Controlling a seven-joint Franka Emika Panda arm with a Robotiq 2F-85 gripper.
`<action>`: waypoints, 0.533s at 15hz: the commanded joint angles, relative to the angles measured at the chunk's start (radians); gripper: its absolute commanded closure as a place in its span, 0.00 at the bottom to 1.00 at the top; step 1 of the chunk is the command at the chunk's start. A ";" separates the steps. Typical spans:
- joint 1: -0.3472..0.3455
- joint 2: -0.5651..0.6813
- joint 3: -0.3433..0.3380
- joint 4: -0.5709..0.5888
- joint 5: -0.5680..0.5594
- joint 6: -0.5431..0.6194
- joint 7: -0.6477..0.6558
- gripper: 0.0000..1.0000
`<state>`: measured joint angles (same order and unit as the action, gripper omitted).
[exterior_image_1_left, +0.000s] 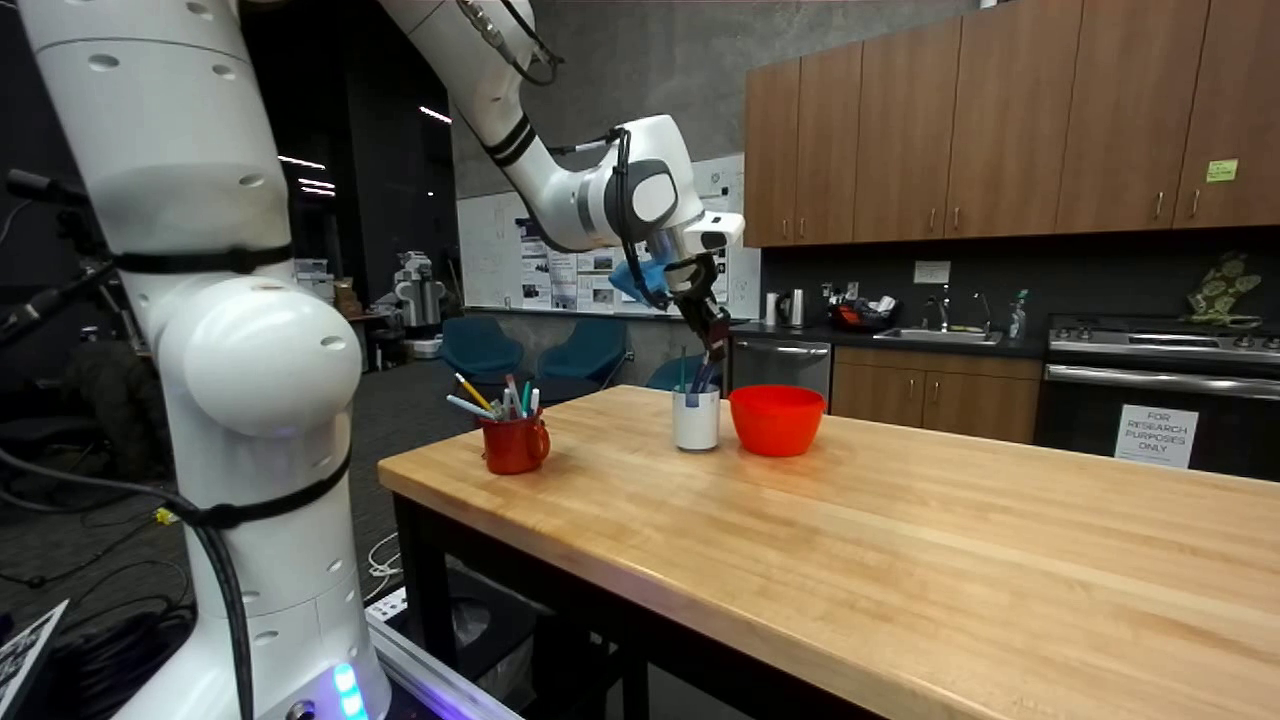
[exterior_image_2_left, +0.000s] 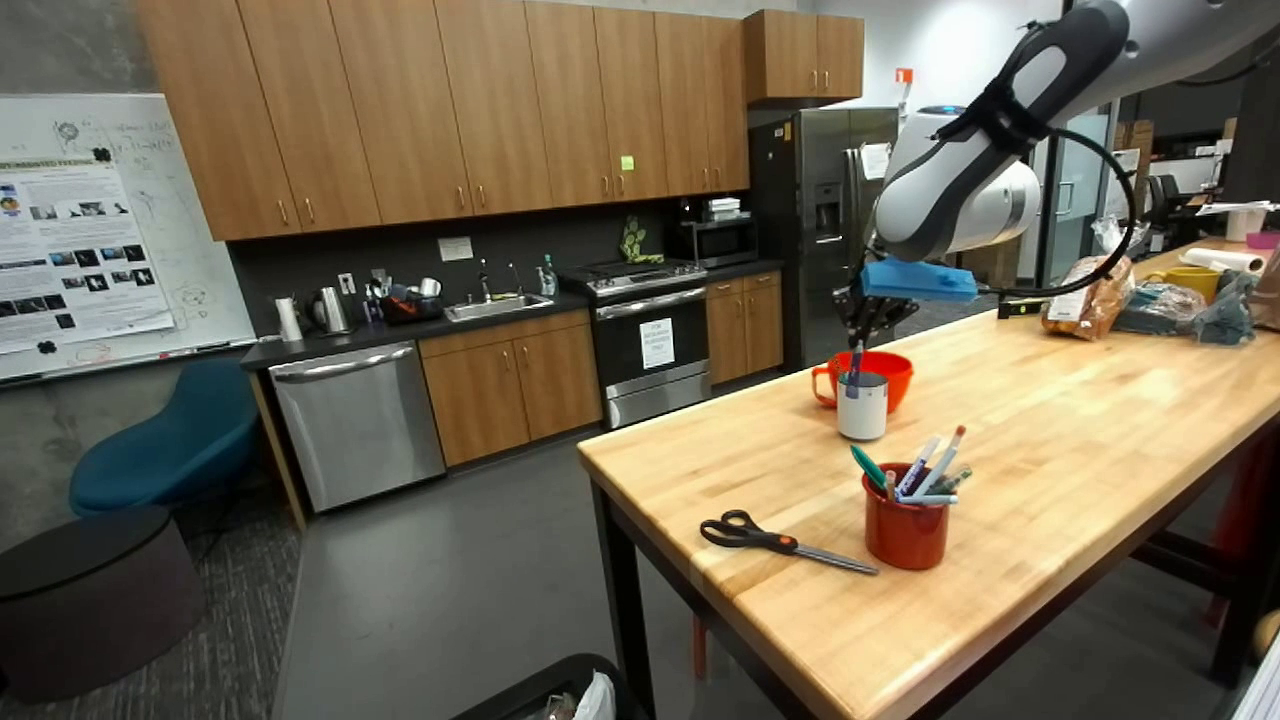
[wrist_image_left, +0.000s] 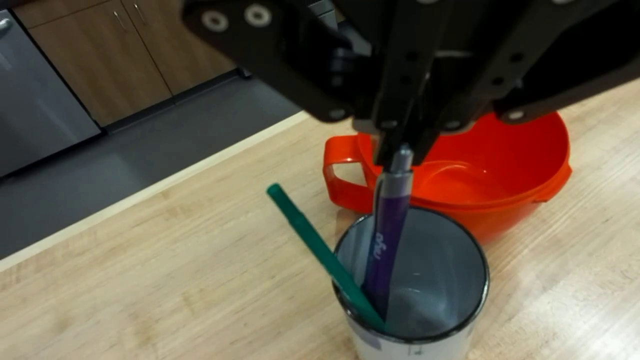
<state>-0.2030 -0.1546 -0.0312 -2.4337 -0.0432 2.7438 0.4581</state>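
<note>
where the purple pen (wrist_image_left: 390, 225) rises out of the white mug (wrist_image_left: 450, 260), i find my gripper (wrist_image_left: 402, 150) positioned over it, its fingers pinching the pen's upper end. the pen's lower part is inside the mug, its shaft slightly tilted, with lettering visible along the barrel. a green pen (wrist_image_left: 320, 245) leans across the mug's dark rim beside it, lower end also within. the mug stands upright on the wooden table (exterior_image_1_left: 950, 560). just beside it i record an orange-red bowl (wrist_image_left: 485, 220), upright, with a loop handle on its side; i cannot confirm whether mug and bowl touch. in both exterior views a dark red cup (exterior_image_2_left: 905, 535) stands apart from these, holding assorted pens and markers (exterior_image_2_left: 938, 466). in an exterior view i note black-handled scissors (exterior_image_2_left: 785, 543) lying flat, the blade tip just beside the red cup. bagged goods (exterior_image_2_left: 1090, 300) are at the table's far end. behind the table i observe a sink (exterior_image_1_left: 940, 337) and a stove (exterior_image_2_left: 640, 290).
</note>
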 joint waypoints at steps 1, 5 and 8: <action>-0.009 -0.086 0.014 -0.017 -0.091 -0.071 0.028 0.98; -0.020 -0.172 0.041 -0.022 -0.191 -0.169 0.032 0.98; -0.008 -0.235 0.053 -0.023 -0.187 -0.229 0.001 0.98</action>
<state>-0.2104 -0.3064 0.0031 -2.4358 -0.2144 2.5754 0.4750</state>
